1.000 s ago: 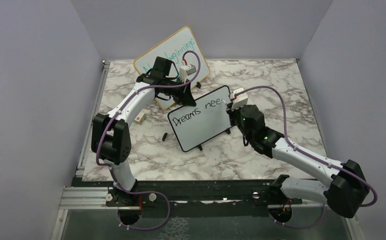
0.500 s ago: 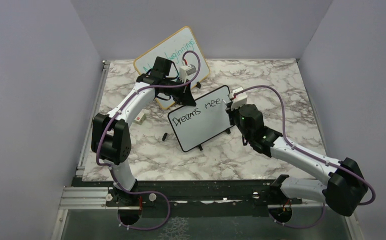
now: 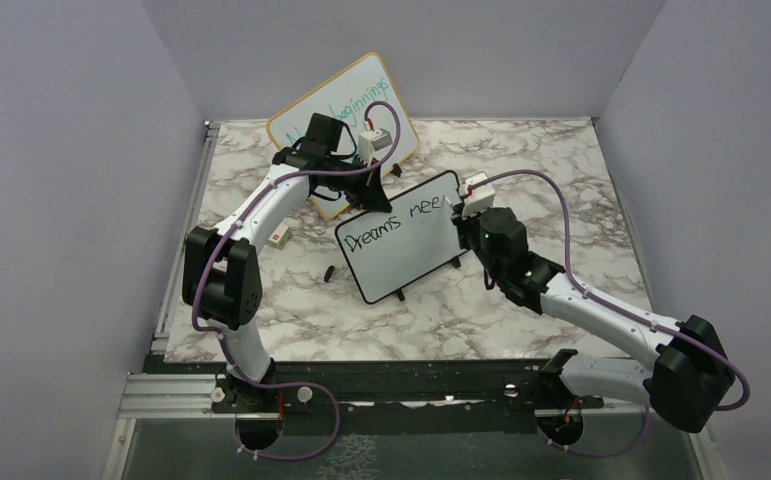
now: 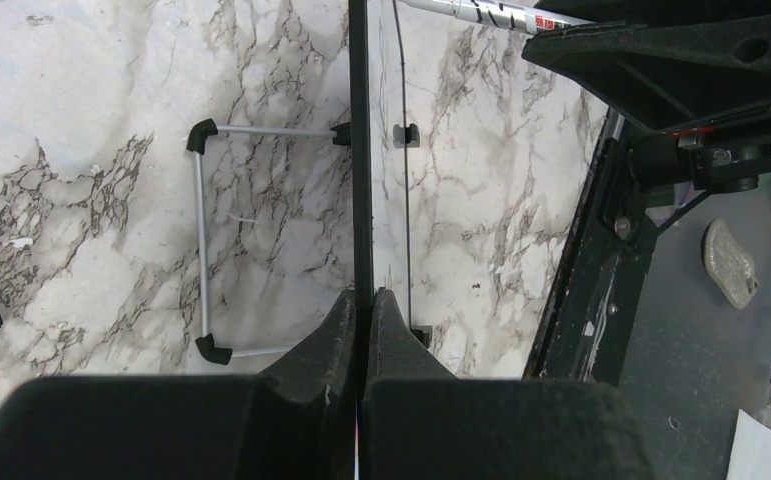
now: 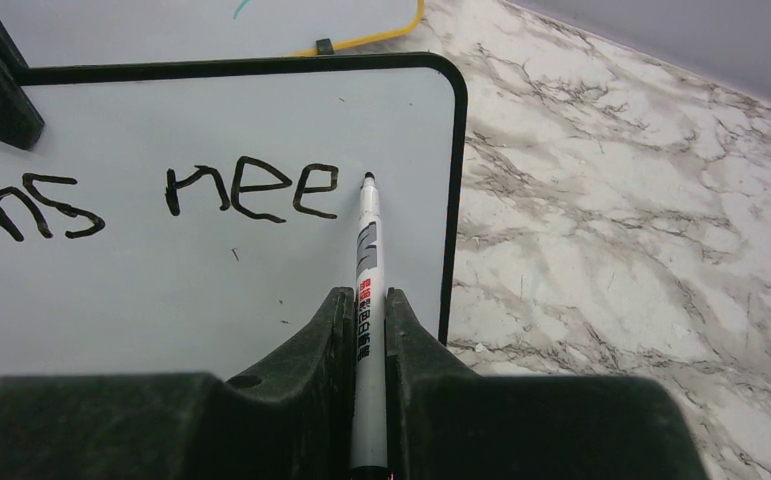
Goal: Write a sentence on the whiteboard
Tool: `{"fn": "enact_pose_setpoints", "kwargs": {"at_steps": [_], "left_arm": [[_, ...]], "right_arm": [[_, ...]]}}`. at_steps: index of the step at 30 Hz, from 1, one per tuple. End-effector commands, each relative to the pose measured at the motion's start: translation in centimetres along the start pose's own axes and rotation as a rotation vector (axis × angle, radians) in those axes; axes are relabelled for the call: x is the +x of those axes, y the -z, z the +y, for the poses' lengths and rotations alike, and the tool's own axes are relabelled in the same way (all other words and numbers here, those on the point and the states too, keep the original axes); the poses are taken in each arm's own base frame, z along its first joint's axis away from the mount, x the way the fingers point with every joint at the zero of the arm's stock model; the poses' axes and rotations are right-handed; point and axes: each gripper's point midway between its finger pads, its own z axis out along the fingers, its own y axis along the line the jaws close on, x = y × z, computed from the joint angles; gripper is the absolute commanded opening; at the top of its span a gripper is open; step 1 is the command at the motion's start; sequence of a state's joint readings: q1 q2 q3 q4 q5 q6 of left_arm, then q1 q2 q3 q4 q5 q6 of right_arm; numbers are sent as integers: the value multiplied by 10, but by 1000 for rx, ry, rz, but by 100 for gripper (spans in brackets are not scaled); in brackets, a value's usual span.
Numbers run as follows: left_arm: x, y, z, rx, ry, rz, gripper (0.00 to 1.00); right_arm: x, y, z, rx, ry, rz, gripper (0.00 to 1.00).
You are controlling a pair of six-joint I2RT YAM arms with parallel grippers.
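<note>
The small black-framed whiteboard [image 3: 401, 250] stands tilted on the marble table. It also shows in the right wrist view [image 5: 211, 270]. Black letters on it read "Dreams nee" [image 3: 401, 222], with "nee" [image 5: 251, 188] near its right edge. My left gripper [image 4: 364, 298] is shut on the whiteboard's top edge [image 4: 360, 150], seen edge-on; in the top view it [image 3: 369, 187] sits at the board's upper left. My right gripper [image 5: 364, 300] is shut on a white marker [image 5: 366, 260]. The marker tip is just right of the last "e", at or very close to the surface.
A larger wood-framed board [image 3: 346, 110] with teal handwriting leans at the back behind my left arm. A small white block [image 3: 281, 237] and a small black cap [image 3: 330, 271] lie left of the whiteboard. Grey walls enclose the table.
The right arm has shifted very slightly; the written letters look the same. The left arm has not moved.
</note>
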State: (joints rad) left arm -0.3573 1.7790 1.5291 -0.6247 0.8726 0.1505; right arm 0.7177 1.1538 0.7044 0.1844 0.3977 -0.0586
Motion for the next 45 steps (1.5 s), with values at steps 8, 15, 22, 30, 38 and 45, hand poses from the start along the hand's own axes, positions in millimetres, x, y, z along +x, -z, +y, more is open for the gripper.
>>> {"fn": "enact_pose_setpoints", "kwargs": {"at_steps": [8,15,22,30,38,45], "left_arm": [[26,-6,15,-45,30,74,0],[26,-6,14,-44,29,73,0],[26,-5,15,-47,29,73,0],[26,-5,15,-48,28,73,0],[26,-5,15,-47,29,73,0],[26,-6,14,-43,29,73,0]], "right_arm": [[-6,1,14,-89,1,-12,0],[1,4,14,-97,2,13,0],[13,7,13,-94,6,54,0],[19,8,9,-74,11,71,0],[24,8,2,-30,19,84,0],[25,8,-2,-8,17,86,0]]}}
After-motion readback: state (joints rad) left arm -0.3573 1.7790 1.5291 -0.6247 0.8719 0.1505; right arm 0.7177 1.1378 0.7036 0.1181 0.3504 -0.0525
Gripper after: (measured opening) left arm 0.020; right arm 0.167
